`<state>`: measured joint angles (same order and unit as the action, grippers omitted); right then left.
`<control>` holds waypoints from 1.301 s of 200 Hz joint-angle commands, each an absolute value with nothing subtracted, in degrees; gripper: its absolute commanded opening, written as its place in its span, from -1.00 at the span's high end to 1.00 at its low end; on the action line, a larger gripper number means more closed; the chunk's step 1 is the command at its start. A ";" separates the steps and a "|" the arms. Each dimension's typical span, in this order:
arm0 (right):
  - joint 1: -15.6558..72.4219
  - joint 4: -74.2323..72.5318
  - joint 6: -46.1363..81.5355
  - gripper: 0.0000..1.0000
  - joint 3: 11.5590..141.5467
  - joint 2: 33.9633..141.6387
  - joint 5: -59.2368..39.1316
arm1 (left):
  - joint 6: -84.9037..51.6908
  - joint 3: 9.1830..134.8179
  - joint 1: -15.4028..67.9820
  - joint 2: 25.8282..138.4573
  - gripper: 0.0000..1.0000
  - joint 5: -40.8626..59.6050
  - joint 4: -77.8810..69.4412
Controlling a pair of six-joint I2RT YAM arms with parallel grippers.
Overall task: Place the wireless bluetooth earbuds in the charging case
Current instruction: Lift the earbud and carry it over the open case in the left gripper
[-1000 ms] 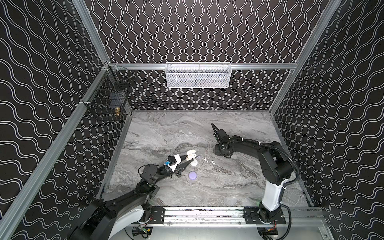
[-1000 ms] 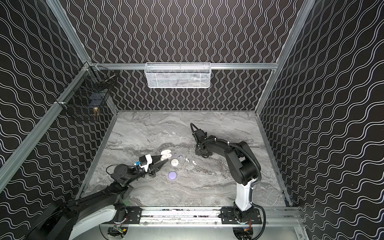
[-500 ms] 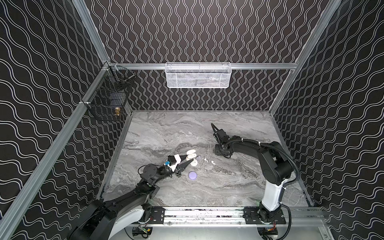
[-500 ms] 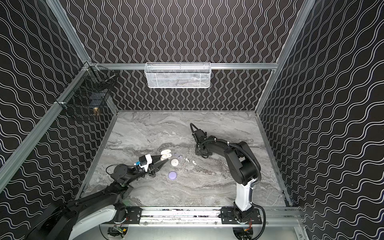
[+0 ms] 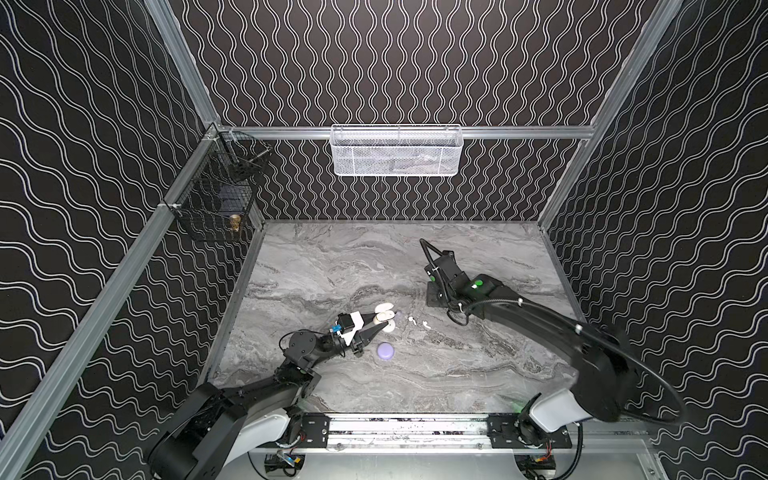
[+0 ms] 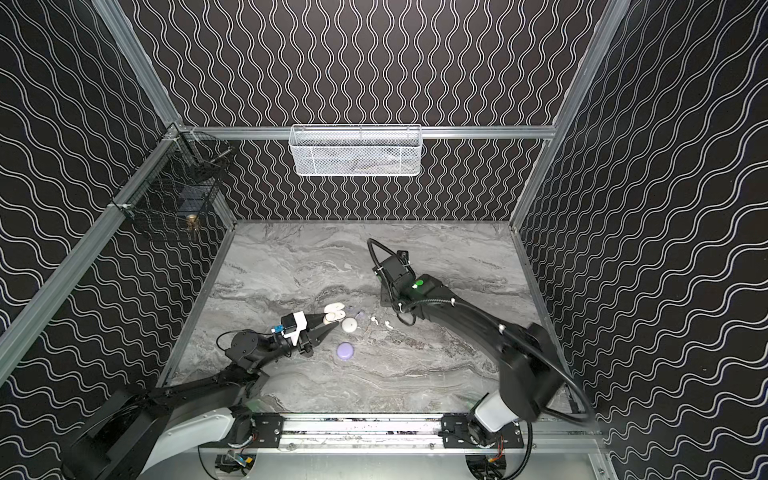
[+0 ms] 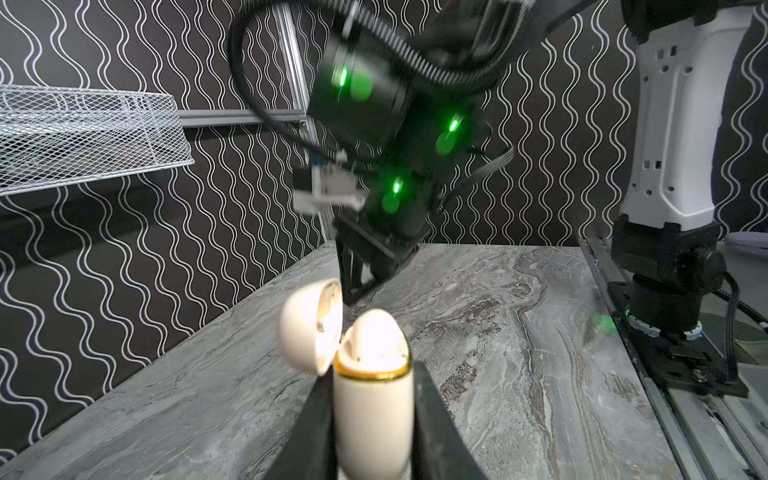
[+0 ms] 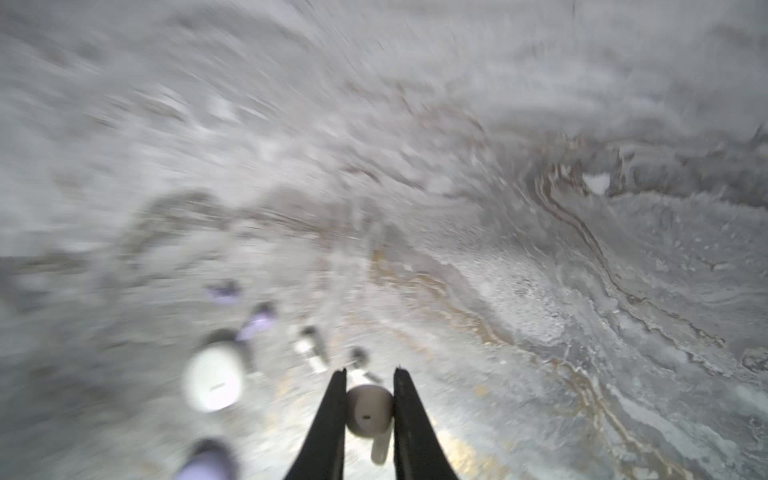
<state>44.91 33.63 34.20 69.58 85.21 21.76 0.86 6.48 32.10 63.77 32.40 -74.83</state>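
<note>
Left jaws clamp open cream case (image 7: 372, 409); right jaws pinch earbud (image 8: 369, 409), blurred, hidden in both top views.

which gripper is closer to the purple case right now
Left. The left gripper, clamped on the cream case, sits just beside the purple case; the right gripper, pinching an earbud, hangs farther away.

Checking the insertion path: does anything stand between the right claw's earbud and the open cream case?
Nothing visible blocks the earbud. The cream case has its lid hinged open; two white earbuds lie on the table between, likely too low to matter.
</note>
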 commanded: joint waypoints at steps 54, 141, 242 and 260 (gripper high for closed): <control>68.81 24.76 41.53 0.91 67.02 66.33 42.00 | -1.59 4.93 32.10 66.65 1.00 33.51 -87.24; 79.30 -1.70 34.00 0.92 59.20 68.38 41.21 | -2.19 4.84 32.11 66.51 1.00 33.88 -88.52; 78.97 -12.60 32.33 0.94 52.11 71.99 43.86 | -2.13 4.80 32.09 64.39 1.00 33.52 -86.06; 78.82 -14.81 31.49 0.95 50.85 72.00 44.61 | -2.41 5.23 32.10 64.25 1.00 34.07 -85.72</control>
